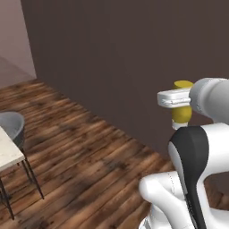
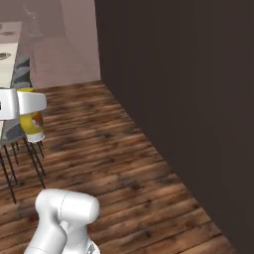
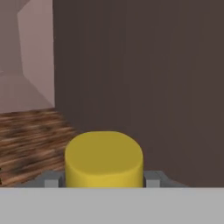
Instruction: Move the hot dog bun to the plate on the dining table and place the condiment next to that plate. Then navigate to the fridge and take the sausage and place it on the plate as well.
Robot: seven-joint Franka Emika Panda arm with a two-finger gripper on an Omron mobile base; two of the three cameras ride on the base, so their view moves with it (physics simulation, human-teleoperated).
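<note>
A pale table (image 1: pixel 9 154) stands on the wooden floor (image 1: pixel 89 165).

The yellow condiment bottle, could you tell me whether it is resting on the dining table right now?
No, the yellow condiment bottle is held in the pincer up in the air above the wooden floor.
</note>
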